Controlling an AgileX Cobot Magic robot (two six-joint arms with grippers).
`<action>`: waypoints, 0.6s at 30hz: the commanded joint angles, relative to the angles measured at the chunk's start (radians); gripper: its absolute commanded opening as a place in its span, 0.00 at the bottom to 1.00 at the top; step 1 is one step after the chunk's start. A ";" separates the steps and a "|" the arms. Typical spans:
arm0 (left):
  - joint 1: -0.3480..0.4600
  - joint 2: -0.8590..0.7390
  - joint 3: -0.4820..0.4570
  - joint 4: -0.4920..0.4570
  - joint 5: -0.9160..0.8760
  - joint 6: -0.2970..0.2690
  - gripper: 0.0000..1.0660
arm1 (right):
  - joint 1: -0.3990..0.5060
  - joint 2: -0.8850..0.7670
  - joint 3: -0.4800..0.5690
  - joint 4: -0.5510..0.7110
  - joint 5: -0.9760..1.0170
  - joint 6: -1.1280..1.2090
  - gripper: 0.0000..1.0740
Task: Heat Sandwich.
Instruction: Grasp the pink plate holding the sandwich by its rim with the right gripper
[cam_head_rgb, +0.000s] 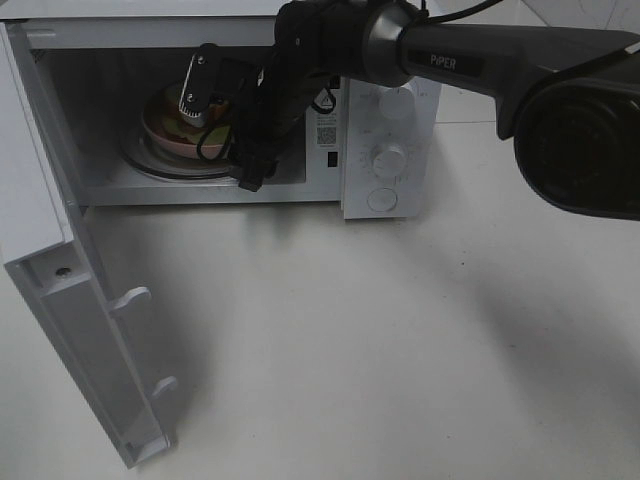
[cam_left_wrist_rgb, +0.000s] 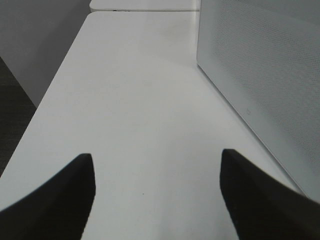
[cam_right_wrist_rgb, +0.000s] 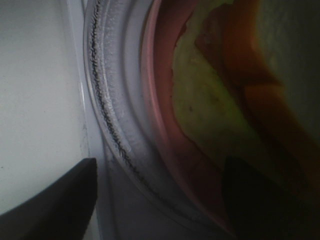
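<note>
1. Sandwich (cam_right_wrist_rgb: 210, 110) lies on a pink plate (cam_right_wrist_rgb: 160, 130), which sits on the glass turntable (cam_right_wrist_rgb: 112, 120) inside the microwave (cam_head_rgb: 390, 150), door (cam_head_rgb: 60, 290) swung open.
2. Right gripper (cam_right_wrist_rgb: 159, 167) reaches inside, jaws spread wide across the plate's rim, one above the sandwich, gripping nothing.
3. Left gripper (cam_left_wrist_rgb: 157, 155) hangs wide and empty over the tabletop (cam_left_wrist_rgb: 140, 100), beside the microwave's wall.

The right arm (cam_head_rgb: 470, 60) reaches from the bench's right edge toward its far edge, wrist bent downward, right tool (cam_right_wrist_rgb: 158, 167) spread wide. The left tool (cam_left_wrist_rgb: 156, 157) hangs low, likewise spread, empty.
</note>
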 joint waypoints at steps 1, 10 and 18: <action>-0.007 -0.016 0.002 0.004 -0.014 -0.004 0.64 | -0.008 0.010 -0.007 0.009 -0.011 -0.004 0.64; -0.007 -0.016 0.002 0.004 -0.014 -0.004 0.64 | -0.026 0.017 -0.007 0.010 -0.029 -0.004 0.64; -0.007 -0.016 0.002 0.004 -0.014 -0.004 0.64 | -0.032 0.037 -0.007 0.010 -0.027 -0.004 0.64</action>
